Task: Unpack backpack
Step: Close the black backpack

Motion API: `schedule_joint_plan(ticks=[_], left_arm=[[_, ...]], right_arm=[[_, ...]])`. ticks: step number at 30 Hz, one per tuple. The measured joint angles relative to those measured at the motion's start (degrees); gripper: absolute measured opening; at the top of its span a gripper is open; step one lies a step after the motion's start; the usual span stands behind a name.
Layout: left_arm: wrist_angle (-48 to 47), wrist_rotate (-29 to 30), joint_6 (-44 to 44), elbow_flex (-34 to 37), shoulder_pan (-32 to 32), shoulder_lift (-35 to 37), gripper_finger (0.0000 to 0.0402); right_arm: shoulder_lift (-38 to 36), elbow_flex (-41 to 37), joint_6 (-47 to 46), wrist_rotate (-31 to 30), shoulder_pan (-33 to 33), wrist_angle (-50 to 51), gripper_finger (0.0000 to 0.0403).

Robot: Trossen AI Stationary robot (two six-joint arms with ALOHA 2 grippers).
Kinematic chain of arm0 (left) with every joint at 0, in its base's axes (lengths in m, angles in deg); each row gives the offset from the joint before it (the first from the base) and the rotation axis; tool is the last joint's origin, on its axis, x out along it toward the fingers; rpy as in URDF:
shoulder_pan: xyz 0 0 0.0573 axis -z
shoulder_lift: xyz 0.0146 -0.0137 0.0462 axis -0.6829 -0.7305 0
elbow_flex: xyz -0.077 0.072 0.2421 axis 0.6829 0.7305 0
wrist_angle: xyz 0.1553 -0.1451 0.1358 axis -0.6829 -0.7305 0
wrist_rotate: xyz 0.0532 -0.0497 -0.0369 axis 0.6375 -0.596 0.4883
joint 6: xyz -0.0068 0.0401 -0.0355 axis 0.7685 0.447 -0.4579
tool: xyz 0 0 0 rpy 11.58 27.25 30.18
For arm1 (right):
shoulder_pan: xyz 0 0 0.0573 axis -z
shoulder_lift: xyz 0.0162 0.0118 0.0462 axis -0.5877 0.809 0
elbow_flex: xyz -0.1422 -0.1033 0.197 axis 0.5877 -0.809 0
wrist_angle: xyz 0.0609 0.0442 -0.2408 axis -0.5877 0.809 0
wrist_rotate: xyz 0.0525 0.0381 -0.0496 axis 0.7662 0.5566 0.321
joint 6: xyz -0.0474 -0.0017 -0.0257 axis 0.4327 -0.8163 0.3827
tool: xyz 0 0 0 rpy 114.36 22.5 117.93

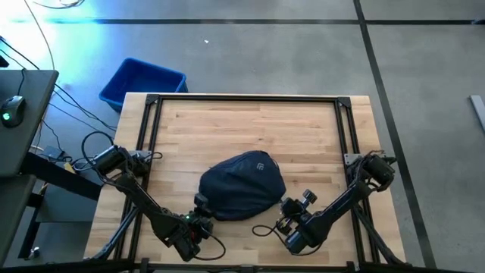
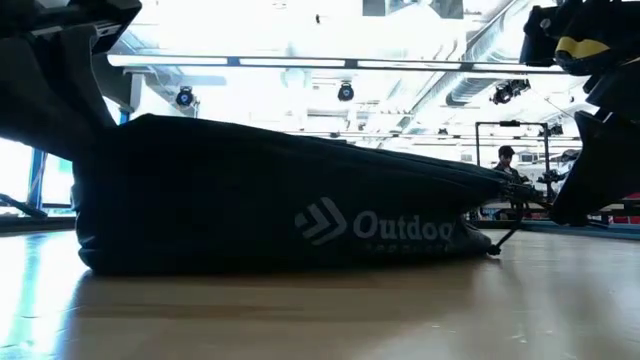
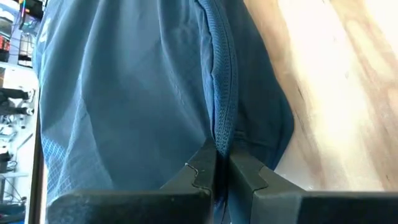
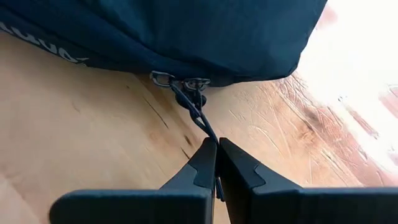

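The dark navy backpack (image 1: 242, 186) lies flat on the wooden table, its pale logo facing up; in the low view the backpack (image 2: 280, 210) fills the middle. My left gripper (image 1: 201, 208) is shut at its near-left end and shows in its wrist view (image 3: 221, 158). My right gripper (image 1: 287, 206) is shut at the near-right end, on a thin dark pull cord; its wrist view (image 4: 217, 149) shows this. My left gripper pinches a raised ridge of fabric along the zipper band (image 3: 222, 134) at the backpack's near-left end, between its two fingers. The fingers slant down from the table's near left. The backpack rests on the table. My right gripper pinches the thin pull cord (image 4: 205, 127) between its fingertips, a short way from the metal zipper sliders (image 4: 186, 83) at the backpack's near-right edge. The fingers slant down from the near right. The cord runs straight from the sliders to the fingers.
A blue plastic bin (image 1: 142, 82) stands on the floor beyond the table's far left corner. Black frame rails (image 1: 246, 98) border the tabletop. A cable (image 1: 261, 228) loops from each gripper near the front edge. Bare wood stretches behind the backpack. A person (image 2: 505, 158) shows far off.
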Motion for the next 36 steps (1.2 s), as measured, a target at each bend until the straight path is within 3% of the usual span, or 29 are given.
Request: schedule_joint_plan(ticks=[4, 8, 10, 14, 17, 19, 23, 26, 31, 36], left_arm=[[2.32, -0.01, 0.16, 0.01, 0.01, 0.0, 0.0], [4.59, 0.08, 0.34, 0.07, -0.36, -0.02, 0.0], [6.81, -0.23, 0.34, 0.14, -0.44, -0.11, 0.0], [10.46, -0.74, 2.93, 0.08, -1.1, -0.11, 0.0], [12.34, -0.9, 3.76, 0.08, -1.78, -0.11, 0.0], [12.27, 0.45, 4.62, 0.08, -2.17, -0.11, 0.0], [11.51, 1.48, 9.46, 0.05, -4.85, -0.28, 0.0], [11.45, 1.2, 12.03, 0.05, -8.17, -0.28, 0.0], [9.69, 2.03, 21.74, 0.14, -15.47, -0.29, 0.0], [17.33, 3.57, 34.79, 3.39, -26.43, -0.35, 0.0]], right_arm=[[0.0, 0.19, -0.45, 2.51, 0.3, 0.45, 0.0007], [0.05, 2.34, -3.49, 10.03, 0.6, 14.15, 0.0052], [0.26, 4.98, -5.82, 10.18, -0.08, 19.29, 0.0085], [0.07, 11.06, -3.2, 5.23, -1.56, 22.48, 0.0148], [0.06, 13.87, 1.3, -2.95, -2.71, 14.57, 0.0183], [0.04, 13.76, 9.9, -6.43, -2.63, 5.55, 0.0197], [0.04, 9.53, 28.04, -6.78, 1.08, -11.56, 0.0205], [0.04, 4.65, 32.67, -10.21, 4.82, -18.0, 0.0199], [-0.11, -0.49, 28.07, -10.49, 11.5, -11.5, 0.0179], [0.03, -1.95, 25.66, -14.54, 17.37, 0.1, 0.016]])
